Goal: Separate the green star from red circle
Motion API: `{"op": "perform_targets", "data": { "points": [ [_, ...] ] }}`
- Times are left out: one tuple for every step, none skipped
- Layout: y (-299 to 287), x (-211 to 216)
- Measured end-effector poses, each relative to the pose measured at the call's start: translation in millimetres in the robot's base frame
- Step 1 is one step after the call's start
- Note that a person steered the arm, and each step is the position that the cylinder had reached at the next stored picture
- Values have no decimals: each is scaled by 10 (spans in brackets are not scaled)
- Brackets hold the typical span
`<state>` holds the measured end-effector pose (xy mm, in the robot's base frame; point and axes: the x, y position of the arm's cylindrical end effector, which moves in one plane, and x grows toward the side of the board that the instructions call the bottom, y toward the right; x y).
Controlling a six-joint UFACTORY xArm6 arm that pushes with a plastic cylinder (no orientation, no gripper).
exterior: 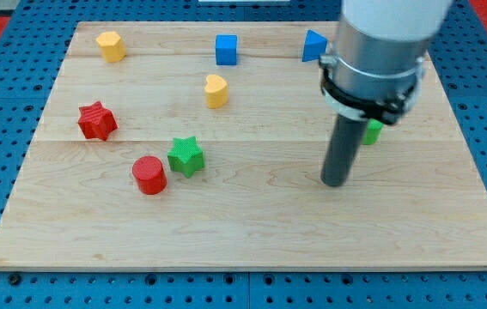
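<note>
So the green star-shaped block [186, 156] sits on the pale wooden board [252, 232], toward the view's left and a bit below centre, and the red cylinder-shaped circle block [149, 174] is just beside it, down and to the view's left. Looks like they're nearly touching, can't tell if there's a real gap.

My tip [335, 182] is well apart from both, off to the view's right at about the same height in the view. It's a plain dark rod, no jaws to open or close, and it's touching no block right now.

How I'd play it: swing around and come at the star from the red circle's side, or slip into the seam between them, then shove the star toward the view's right into the open middle. Pushing from the right would just jam it into the circle.
</note>
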<state>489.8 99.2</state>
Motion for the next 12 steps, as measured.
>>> {"op": "perform_targets", "data": {
  "points": [
    [-775,-502],
    [-1434,-587],
    [-1434,-587],
    [-1446,-587],
    [-1519,-434],
    [-1754,-413],
    [-1759,-372],
    [-1741,-326],
    [-1618,-263],
    [-1650,-262],
    [-1653,-263],
    [-1653,-290]
  ]
}}
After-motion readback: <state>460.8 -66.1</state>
